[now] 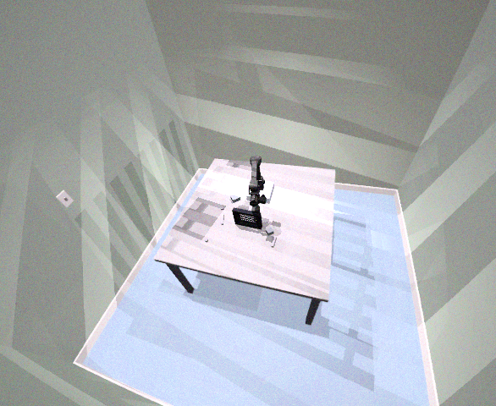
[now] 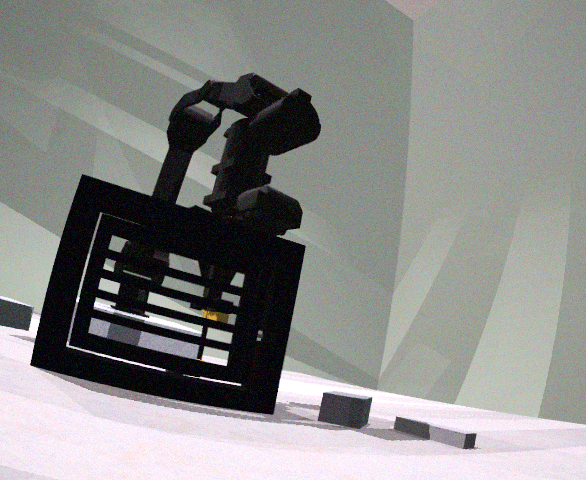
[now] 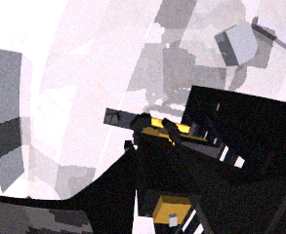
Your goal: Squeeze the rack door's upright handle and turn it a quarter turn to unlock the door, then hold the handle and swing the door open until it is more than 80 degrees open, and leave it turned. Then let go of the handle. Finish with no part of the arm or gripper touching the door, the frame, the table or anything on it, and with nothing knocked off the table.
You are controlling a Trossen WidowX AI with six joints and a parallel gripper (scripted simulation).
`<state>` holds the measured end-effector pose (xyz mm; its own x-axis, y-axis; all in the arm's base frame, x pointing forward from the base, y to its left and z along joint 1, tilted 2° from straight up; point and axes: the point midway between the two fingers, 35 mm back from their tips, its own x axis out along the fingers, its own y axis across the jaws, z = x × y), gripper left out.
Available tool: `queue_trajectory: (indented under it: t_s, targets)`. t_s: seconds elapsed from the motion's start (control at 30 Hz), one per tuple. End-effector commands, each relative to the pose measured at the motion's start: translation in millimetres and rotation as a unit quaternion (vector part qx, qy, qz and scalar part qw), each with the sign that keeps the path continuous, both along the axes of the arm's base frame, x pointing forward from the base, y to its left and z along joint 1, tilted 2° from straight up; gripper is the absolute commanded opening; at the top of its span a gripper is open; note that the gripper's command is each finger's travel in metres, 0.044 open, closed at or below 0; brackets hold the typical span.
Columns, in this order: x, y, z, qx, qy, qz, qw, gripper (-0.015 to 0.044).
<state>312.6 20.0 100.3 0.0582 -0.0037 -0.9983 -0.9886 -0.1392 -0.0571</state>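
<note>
Well, the worktop [image 1: 292, 262] [image 2: 128, 439] is the largest thing here, standing on dark legs over a pale blue floor [image 1: 239, 345]. The black arm [image 1: 256, 172] [image 2: 283, 124] rises behind the rack frame [image 1: 236, 216] [image 2: 55, 289] [image 3: 206, 99], reaching down on the frame's rear side as the exterior view has it. That black frame stands upright on the worktop, and the slatted door [image 2: 148, 356] sits within its opening, looking shut or nearly so; the exact angle is hard to read. Thin bars cross the door, with gaps between them.

Through those gaps a low pale slab [image 1: 270, 192] [image 2: 169, 345] shows behind the frame, near the arm's foot. The tool [image 1: 254, 208] [image 2: 217, 286] [image 3: 154, 152] is down behind the frame, its fingers drawn in and gripping the door's orange-marked upright handle [image 2: 214, 316] [image 3: 172, 211]. The handle is at the rear face of the door, so the bars partly cover it in the exterior view.

Just right of the frame in the exterior view lies a grey block [image 1: 269, 230] [image 2: 345, 409] [image 3: 240, 44], and past it a low grey bar [image 1: 274, 241] [image 2: 435, 431]. Left of the frame there is another dark block [image 1: 235, 199] [image 2: 5, 310]. In the top view, a thin light strip [image 1: 223, 218] lies left of the frame.
</note>
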Motion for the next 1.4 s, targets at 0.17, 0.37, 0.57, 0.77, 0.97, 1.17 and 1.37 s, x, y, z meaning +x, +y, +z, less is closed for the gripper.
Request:
queue_trajectory:
  t_s: [0.17,0.37,0.57,0.77,0.97,1.17,1.37]
  targets:
    - [0.5,-1.2,-1.1,-0.005,0.000,0.024,1.000,0.0017]
    - [0.5,-1.2,-1.1,-0.005,0.000,0.024,1.000,0.0122]
    - [0.5,-1.2,-1.1,-0.005,0.000,0.024,1.000,0.0279]
    - [0.5,-1.2,-1.1,0.000,-0.001,-0.062,0.998,0.0289]
    - [0.5,-1.2,-1.1,0.008,-0.002,-0.209,0.978,0.0289]
    - [0.5,-1.2,-1.1,0.017,-0.003,-0.351,0.936,0.0289]
    - [0.5,-1.2,-1.1,0.025,-0.004,-0.485,0.874,0.0289]
